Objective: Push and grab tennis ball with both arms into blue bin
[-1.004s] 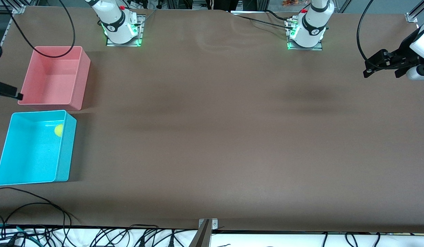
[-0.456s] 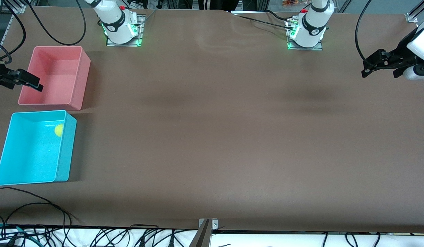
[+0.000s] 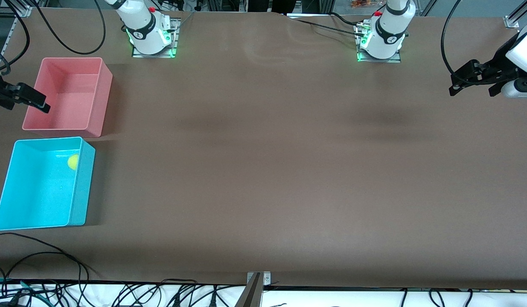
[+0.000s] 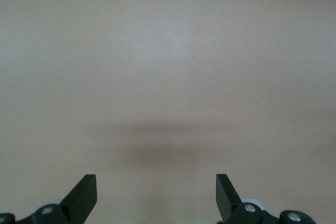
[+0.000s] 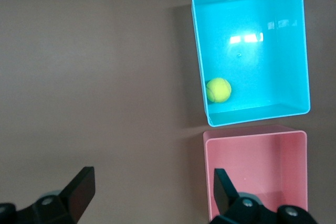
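Tennis ball (image 3: pixel 73 161): small, fuzzy and yellow-green, far smaller than either bin. It lies on the floor of the blue bin (image 3: pixel 82 187), in the corner formed by the wall facing the table's middle and the wall next to the pink bin; the right wrist view shows it close against those two walls (image 5: pixel 218 89).

Blue bin: bright cyan, rectangular, with tall thin walls and an open top. It stands at the right arm's end of the table, nearer the front camera than the pink bin (image 3: pixel 100 94), the two close together with a narrow strip of table between them.

Pink bin: like size, open top, nothing seen inside.

Right gripper (image 3: pixel 22 100): up in the air over the outer edge of the pink bin, fingers spread wide, holding nothing; its two fingertips frame bare table in the right wrist view (image 5: pixel 150 190).

Left gripper (image 3: pixel 468 79): up over the left arm's end of the table, well apart from both bins, fingers apart and gripping nothing (image 4: pixel 156 195).

Open room: the brown table (image 3: pixel 263 170) lies bare from the bins across to the left arm's end.

Edges: cables (image 3: pixel 41 256) trail along the table edge nearest the front camera.
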Motion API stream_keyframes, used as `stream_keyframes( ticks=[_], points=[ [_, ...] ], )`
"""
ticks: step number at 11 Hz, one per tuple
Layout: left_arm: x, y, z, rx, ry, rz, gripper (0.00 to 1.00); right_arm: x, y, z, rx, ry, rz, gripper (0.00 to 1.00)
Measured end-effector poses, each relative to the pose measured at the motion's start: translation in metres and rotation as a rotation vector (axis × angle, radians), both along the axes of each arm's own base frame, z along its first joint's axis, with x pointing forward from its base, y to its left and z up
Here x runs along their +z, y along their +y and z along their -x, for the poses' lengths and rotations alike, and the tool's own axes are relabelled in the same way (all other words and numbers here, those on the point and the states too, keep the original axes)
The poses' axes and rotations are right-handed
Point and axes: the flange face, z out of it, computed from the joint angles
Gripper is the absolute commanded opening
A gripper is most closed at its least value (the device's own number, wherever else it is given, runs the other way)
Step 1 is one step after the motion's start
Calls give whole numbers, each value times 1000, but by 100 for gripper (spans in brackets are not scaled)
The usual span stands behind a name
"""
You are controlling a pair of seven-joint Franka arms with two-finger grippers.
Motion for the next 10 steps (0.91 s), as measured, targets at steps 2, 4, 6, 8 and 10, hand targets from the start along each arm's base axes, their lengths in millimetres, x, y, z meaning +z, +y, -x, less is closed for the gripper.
stream_keyframes(
  ticks=[2, 4, 6, 8, 10],
  points=[
    [0, 0, 0, 0, 0, 0, 100, 13, 8, 6, 13, -20, 1, 100],
    [-1, 0, 0, 0, 4, 0, 100, 15, 20, 10, 35, -8, -1, 100],
    [-1, -3, 0, -5, 4, 0, 100, 13, 26, 10, 47, 3, -2, 100],
    [1, -18, 1, -31, 1, 1, 100, 12, 26, 11, 46, 14, -2, 100],
    [2, -31, 2, -51, -1, 1, 100, 14, 24, 13, 43, 30, -3, 100]
  ],
)
